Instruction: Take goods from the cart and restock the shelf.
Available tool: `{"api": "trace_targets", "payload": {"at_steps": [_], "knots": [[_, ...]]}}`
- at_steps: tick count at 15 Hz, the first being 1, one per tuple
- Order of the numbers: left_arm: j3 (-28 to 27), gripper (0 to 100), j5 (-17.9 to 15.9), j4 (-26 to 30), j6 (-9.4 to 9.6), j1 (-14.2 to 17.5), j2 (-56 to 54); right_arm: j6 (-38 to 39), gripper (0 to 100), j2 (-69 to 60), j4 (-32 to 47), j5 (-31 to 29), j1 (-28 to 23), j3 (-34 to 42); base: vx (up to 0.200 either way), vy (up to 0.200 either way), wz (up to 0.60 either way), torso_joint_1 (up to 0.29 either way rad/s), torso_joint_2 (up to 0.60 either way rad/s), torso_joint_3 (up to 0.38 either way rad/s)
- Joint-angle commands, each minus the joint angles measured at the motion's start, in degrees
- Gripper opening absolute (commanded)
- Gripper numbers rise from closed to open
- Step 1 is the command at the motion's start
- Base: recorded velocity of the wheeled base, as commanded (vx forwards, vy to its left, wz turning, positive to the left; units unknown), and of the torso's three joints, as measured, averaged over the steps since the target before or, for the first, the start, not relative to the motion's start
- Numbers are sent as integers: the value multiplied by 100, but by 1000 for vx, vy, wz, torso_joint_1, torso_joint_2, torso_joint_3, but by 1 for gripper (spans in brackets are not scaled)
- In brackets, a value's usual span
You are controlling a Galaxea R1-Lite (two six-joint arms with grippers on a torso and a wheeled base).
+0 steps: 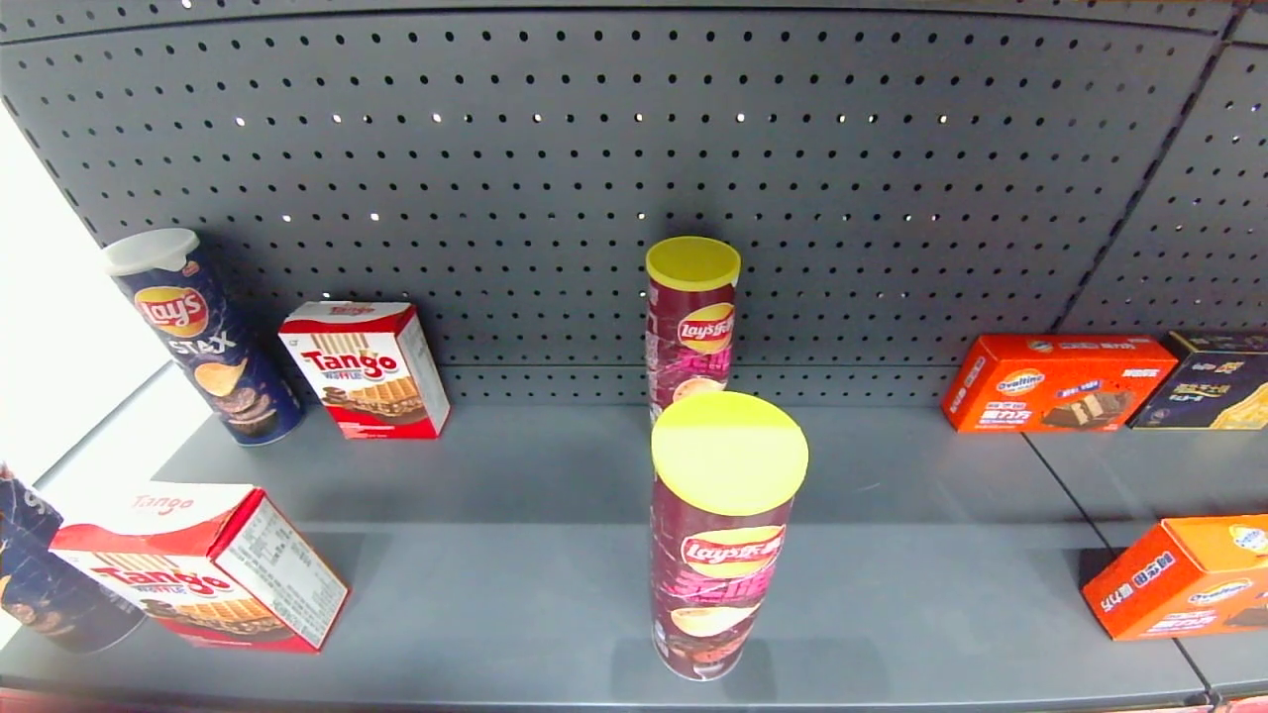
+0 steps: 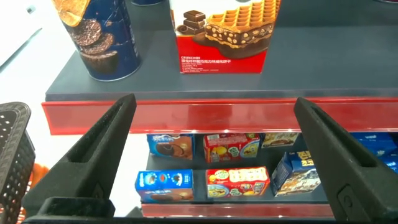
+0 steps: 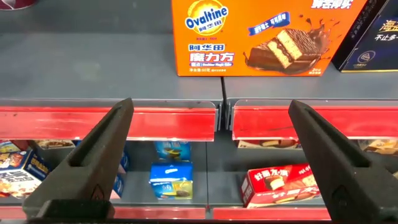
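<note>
Two maroon chip cans with yellow lids stand upright mid-shelf, one near the front (image 1: pixel 723 535) and one by the back wall (image 1: pixel 691 317). My left gripper (image 2: pixel 214 102) is open and empty, facing the shelf's red front strip (image 2: pixel 211 118) below a blue chip can (image 2: pixel 102 37) and a red-and-white wafer box (image 2: pixel 224 34). My right gripper (image 3: pixel 211 104) is also open and empty, in front of the red strip (image 3: pixel 168 121) below an orange chocolate-wafer box (image 3: pixel 267 37).
On the grey shelf (image 1: pixel 515 555) stand a blue can (image 1: pixel 203 337) and wafer box (image 1: pixel 365 368) at the back left, and another wafer box (image 1: pixel 198 569) front left. Orange boxes (image 1: pixel 1055 381) (image 1: pixel 1179 574) sit right. A black mesh basket (image 2: pixel 12 155) is beside the left gripper. Lower shelves hold small boxes (image 3: pixel 171 180).
</note>
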Motion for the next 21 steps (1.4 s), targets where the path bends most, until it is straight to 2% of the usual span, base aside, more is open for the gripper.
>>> {"api": "trace_targets", "payload": {"at_steps": [1, 21], "knots": [[0, 100, -11, -4, 18, 0, 0, 1, 100, 7, -1, -2, -5, 0, 0, 0, 0, 0, 0, 0], [0, 100, -11, -4, 9, 0, 0, 1, 100, 7, -1, -2, -5, 0, -10, 0, 0, 0, 0, 0]]}}
